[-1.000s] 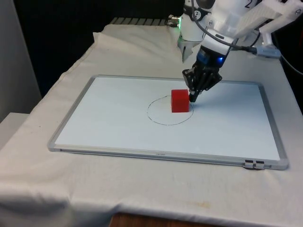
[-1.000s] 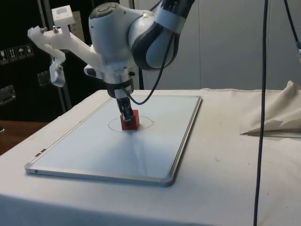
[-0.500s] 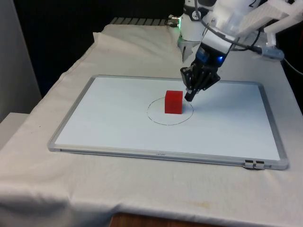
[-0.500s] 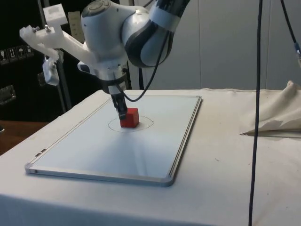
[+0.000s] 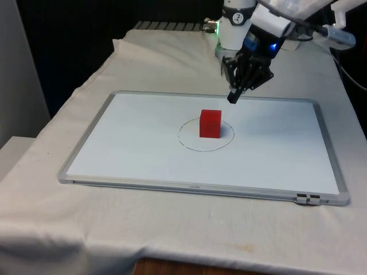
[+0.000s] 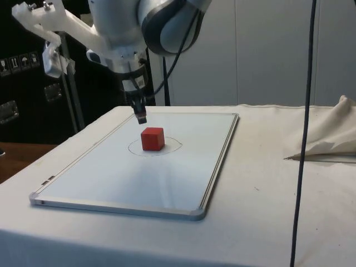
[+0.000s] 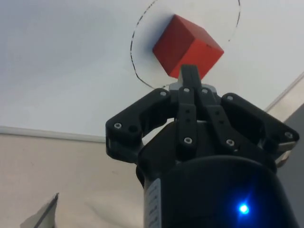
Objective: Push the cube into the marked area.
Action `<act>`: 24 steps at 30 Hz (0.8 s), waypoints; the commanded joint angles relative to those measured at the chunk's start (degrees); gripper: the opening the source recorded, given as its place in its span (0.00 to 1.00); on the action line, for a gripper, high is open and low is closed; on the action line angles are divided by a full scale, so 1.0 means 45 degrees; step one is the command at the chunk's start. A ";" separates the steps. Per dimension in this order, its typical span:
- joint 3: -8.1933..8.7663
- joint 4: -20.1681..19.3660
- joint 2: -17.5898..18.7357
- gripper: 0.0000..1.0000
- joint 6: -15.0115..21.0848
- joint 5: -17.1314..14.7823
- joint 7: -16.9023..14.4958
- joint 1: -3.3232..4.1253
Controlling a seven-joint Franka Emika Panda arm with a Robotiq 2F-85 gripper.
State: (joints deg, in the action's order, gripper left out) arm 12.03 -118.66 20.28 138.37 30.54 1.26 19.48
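Red cube (image 5: pixel 210 123) inside drawn circle (image 5: pixel 189 143) on whiteboard (image 5: pixel 143 166). Pincer (image 5: pixel 234 98) narrow, empty, raised above board. Best practice: retreat straight upward, avoid nudging cube.

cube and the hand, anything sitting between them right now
Nothing. In the side view the hand hangs above and slightly left of the red cube, clear of it, with bare whiteboard between them.
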 commanded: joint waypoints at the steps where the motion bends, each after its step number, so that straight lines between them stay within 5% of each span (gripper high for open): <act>1: -0.0038 -0.0038 -0.0166 0.00 -0.0204 -0.0153 0.0038 0.0000; 24: -0.0166 0.0013 -0.1566 0.00 -0.1884 -0.0560 0.0917 0.0013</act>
State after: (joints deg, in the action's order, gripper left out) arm 11.29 -118.60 13.24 129.89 28.02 5.39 19.54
